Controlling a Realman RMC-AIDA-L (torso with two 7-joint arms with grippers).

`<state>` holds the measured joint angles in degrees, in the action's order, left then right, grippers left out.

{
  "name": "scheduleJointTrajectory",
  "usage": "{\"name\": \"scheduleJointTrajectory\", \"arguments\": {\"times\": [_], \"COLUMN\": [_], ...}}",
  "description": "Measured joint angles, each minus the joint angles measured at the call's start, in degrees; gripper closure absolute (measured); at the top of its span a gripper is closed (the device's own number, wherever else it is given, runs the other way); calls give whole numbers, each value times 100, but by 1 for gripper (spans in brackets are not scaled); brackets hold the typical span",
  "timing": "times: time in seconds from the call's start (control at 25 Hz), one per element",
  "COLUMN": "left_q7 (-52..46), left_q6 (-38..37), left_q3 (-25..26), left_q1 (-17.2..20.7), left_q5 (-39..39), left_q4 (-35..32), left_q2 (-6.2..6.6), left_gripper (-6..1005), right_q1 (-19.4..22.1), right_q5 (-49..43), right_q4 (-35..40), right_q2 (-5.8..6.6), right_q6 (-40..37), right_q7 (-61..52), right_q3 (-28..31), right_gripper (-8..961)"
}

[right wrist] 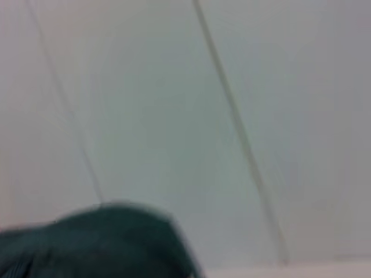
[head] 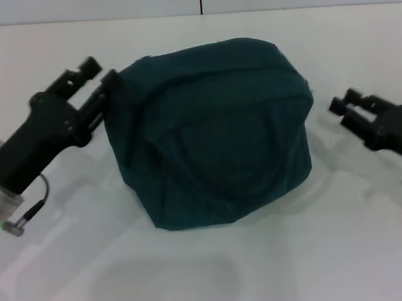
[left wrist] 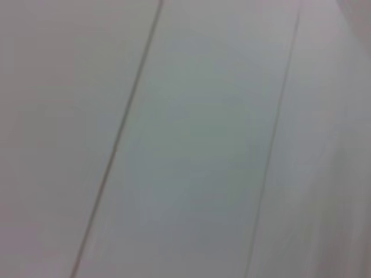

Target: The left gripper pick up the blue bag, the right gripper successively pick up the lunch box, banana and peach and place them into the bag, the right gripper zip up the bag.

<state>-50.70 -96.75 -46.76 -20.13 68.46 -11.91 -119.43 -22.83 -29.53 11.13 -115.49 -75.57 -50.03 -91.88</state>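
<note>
The blue bag (head: 213, 133) lies bulging in the middle of the white table, with no opening showing. Its top also shows in the right wrist view (right wrist: 104, 243). My left gripper (head: 101, 73) is at the bag's upper left corner, jaws apart, with one finger (head: 111, 79) above the fabric. My right gripper (head: 344, 101) hovers to the right of the bag, clear of it, with its fingers slightly apart and empty. The lunch box, banana and peach are out of view.
The white table (head: 194, 272) spreads around the bag. A white wall with a dark seam (head: 200, 1) stands behind. The left wrist view shows only pale panels with seams (left wrist: 122, 133).
</note>
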Motion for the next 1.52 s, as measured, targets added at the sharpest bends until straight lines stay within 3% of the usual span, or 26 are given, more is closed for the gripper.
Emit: {"name": "scheduleJointTrajectory", "arguments": {"times": [0.2, 0.4, 0.56, 0.76, 0.96, 1.52], "left_q7": [-3, -163, -617, -1434, -1595, -1468], "left_q6": [-183, -406, -678, -1124, -1534, -1522], "left_q3": [0, -27, -52, -52, -52, -52], "left_q1": [185, 286, 274, 111, -10, 5], "left_q5": [-177, -127, 163, 1088, 1550, 1803], "left_q4": [-73, -423, -882, -1659, -1948, -1912], "left_q2": [31, 46, 52, 87, 61, 24], "left_gripper": [451, 259, 224, 188, 188, 188], "right_q1": [301, 393, 354, 289, 4, -274], "right_q5": [2, -24, -270, -1466, -2562, -3111], "right_q4": [0, 24, 342, 1498, 2115, 2151], "right_q2": [43, 250, 473, 768, 900, 808], "right_q6": [-534, -1593, -2508, -2795, -2785, -2532], "right_q7": [215, 222, 157, -641, -1361, -1528], "right_q3": [804, 1078, 1028, 1040, 1059, 1076], "right_gripper": [575, 397, 231, 86, 86, 86]}}
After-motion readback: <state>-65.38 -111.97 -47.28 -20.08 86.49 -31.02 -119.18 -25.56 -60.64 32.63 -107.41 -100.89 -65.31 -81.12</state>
